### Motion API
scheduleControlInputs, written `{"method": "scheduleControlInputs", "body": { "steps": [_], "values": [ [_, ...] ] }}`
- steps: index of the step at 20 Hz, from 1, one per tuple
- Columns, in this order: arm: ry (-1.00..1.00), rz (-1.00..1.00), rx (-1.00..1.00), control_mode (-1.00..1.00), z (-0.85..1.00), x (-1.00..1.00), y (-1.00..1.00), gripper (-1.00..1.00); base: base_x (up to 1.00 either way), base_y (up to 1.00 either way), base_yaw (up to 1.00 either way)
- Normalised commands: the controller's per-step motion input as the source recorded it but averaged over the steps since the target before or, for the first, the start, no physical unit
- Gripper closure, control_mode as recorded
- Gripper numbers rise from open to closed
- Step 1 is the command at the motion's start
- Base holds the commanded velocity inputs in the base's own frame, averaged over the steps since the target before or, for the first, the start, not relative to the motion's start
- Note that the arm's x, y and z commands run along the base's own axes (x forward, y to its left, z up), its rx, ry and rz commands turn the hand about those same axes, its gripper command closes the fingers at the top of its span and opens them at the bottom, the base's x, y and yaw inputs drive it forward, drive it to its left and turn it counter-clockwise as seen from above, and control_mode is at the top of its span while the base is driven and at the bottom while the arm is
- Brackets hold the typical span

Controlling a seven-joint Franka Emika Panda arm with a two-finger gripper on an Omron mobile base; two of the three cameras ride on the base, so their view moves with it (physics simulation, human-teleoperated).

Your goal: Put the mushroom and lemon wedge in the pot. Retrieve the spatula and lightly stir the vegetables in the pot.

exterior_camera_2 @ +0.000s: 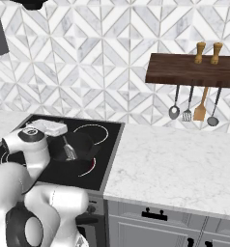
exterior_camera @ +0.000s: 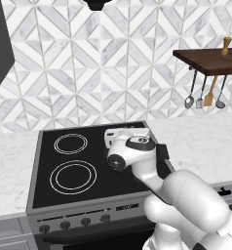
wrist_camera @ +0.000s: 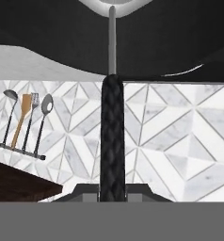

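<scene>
From the left base view, the white arm leans over the right half of the black stovetop [exterior_camera: 79, 161], hiding what lies beneath it. A wooden shelf [exterior_camera: 208, 59] on the tiled wall carries hanging utensils, an orange-headed one [exterior_camera: 210, 95] among them.

From the right base view, the pot [exterior_camera_2: 80, 149] sits on the stovetop's near right burner, just left of the marble counter [exterior_camera_2: 184, 164]. The spatula [exterior_camera_2: 68, 149] stands tilted in the pot, its slotted silver head down inside; the arm covers the top of its handle.

In the hand view, the end effector [wrist_camera: 112, 190] is clenched on the spatula's black textured handle [wrist_camera: 112, 136], which runs away from the camera to a thin metal shank and the pale head at the pot's dark interior. The rack of utensils [wrist_camera: 27, 120] shows to the side, upside-down.
</scene>
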Motion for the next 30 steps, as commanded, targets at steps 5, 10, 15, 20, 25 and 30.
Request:
{"method": "scheduleControlInputs", "body": {
  "steps": [5,10,15,20,25,30],
  "values": [
    [-0.02,0.0,0.02,-1.0,-0.02,0.05,0.0,1.0,0.0,0.0,0.0],
    [0.01,0.02,0.01,-1.0,-0.24,0.17,0.0,1.0,0.0,0.0,0.0],
    [-0.09,0.0,0.0,-1.0,-0.62,0.18,-0.05,1.0,0.0,0.0,0.0],
    [-0.28,0.0,0.02,-1.0,-0.42,0.13,-0.15,1.0,0.0,0.0,0.0],
    [-0.5,0.0,0.09,-1.0,-0.08,0.0,-0.35,1.0,0.0,0.0,0.0],
    [0.12,-0.01,0.06,-1.0,0.55,-0.2,-0.32,1.0,0.0,0.0,0.0]
  ]
}}
